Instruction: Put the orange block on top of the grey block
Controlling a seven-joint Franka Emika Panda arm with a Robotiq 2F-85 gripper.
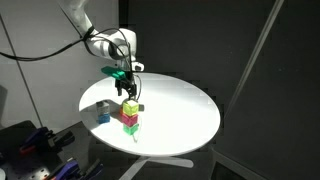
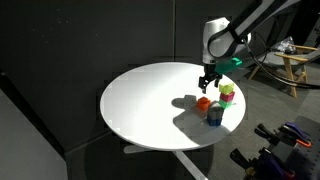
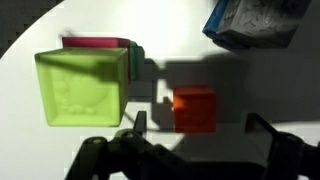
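**Approach to the orange block: gripper spread wide, nothing held.**

In the wrist view, the orange block [image 3: 194,108] is seen on the white counter [image 2: 140,100], below and between the fingers of the gripper [image 2: 208,86]. It sits just beside the yellow-green cube [image 3: 82,88], with the grey block [image 2: 215,116] near. A straight descent is advised: block centred, faces squared, and the finger nearest the yellow-green cube kept off it before closing.

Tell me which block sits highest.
The yellow-green block: it lies on the magenta block, whereas the orange block rests on the table and the grey block on the blue block.
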